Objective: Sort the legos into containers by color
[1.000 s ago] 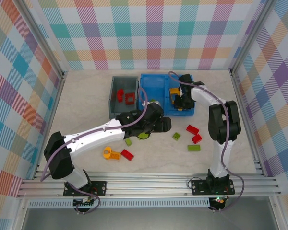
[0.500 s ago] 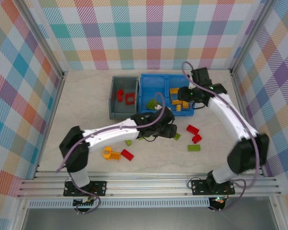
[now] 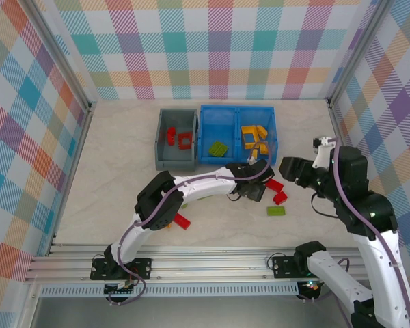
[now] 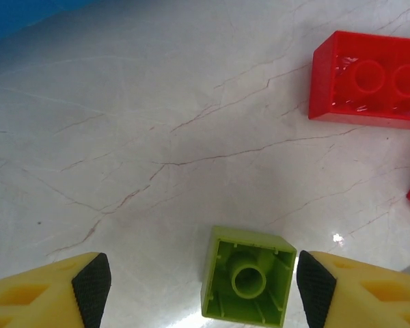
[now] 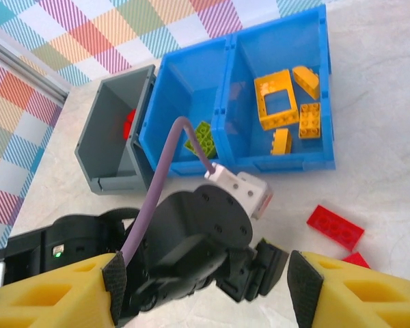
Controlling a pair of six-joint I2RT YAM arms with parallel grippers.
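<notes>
**Left gripper open over green brick; right gripper open, empty**

Left gripper [image 4: 204, 285] is spread wide and low over the table [image 4: 157, 102], straddling an upside-down green brick [image 4: 247, 283]. The brick sits just beside one pad [image 4: 314, 287] and apart from the other, so it is not pinched. Red brick [image 4: 369, 80] lies further out on the table, apart from the green one. Right gripper [image 5: 210, 287] is spread with nothing between its fingers, hanging above the left arm's wrist, right of the blue bin [image 3: 236, 107].

Grey bin [image 3: 161, 137] sits against the blue bin's left side and has red pieces [image 3: 185, 141] inside. Blue bin, left compartment: one green plate [image 3: 217, 148]. Right compartment: yellow pieces [image 3: 254, 137], one of them an open frame.

Loose on the table in front of the blue bin:
- a second red block [image 3: 281, 198] next to the red brick
- a green block [image 3: 276, 210] nearer the arm bases
- a red plate [image 3: 182, 221] by the left arm's elbow
</notes>
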